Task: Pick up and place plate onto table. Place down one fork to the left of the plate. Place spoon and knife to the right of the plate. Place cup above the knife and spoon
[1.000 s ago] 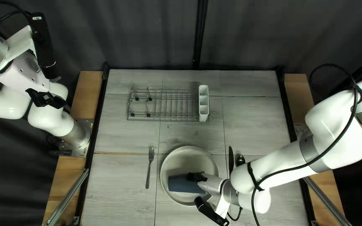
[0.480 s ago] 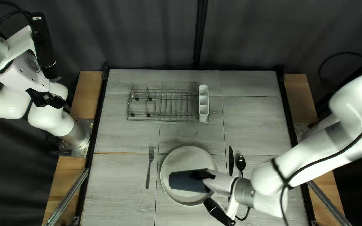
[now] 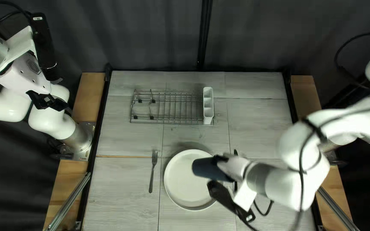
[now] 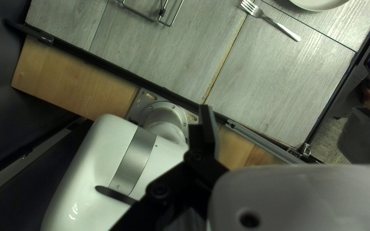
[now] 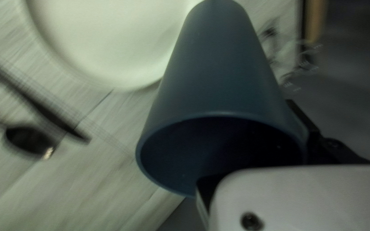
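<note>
top left view: my right claw [image 3: 217, 164] is clamped on the cup [image 3: 204, 168]. the right wrist view shows one finger inside the rim and the other outside the wall. the cup is dark blue and off the desk [image 3: 259, 122], held on its side in the air. its base points to the left of the view and its mouth faces the wrist. it hangs over the right edge of the plate [image 3: 181, 183].

the plate sits flat on the desk, close to the near edge. the fork [image 3: 153, 171] lies just left of it, not touching, tines toward the far edge. the knife [image 3: 235, 152] shows only its tip past my right arm, just right of the plate. the spoon [image 5: 27, 141] i find only in the right wrist view, blurred, on the desk beside the knife.

the rack [image 3: 167, 107] stands toward the far edge, with a white caddy [image 3: 207, 105] at its right end.

my left claw [image 3: 47, 100] hangs raised beyond the desk's left edge, above its own base, fingers spread wide.
</note>
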You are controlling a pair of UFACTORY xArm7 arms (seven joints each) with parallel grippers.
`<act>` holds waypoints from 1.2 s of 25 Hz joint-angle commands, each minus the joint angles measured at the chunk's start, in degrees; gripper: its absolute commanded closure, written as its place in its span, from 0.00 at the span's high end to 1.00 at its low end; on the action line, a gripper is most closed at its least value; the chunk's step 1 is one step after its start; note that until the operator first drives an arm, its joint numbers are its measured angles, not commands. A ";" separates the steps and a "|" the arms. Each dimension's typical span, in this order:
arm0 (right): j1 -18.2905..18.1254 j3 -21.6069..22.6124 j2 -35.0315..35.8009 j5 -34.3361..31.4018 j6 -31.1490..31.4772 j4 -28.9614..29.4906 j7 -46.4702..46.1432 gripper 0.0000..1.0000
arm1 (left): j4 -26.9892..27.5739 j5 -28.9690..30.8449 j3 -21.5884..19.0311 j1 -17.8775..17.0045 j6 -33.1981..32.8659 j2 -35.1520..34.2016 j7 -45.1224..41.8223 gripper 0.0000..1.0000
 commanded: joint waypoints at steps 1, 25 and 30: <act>-3.54 -6.07 2.91 13.31 7.56 5.34 -15.09 0.00 | 0.00 0.00 0.00 0.00 0.00 0.00 0.00 1.00; -16.09 -12.61 18.27 30.92 4.72 1.18 -41.75 0.00 | 0.00 0.00 0.00 0.00 0.00 0.00 0.00 1.00; -16.39 -12.45 19.22 31.63 0.78 -1.86 -41.73 0.00 | 0.00 0.00 0.00 0.00 0.00 0.00 0.00 1.00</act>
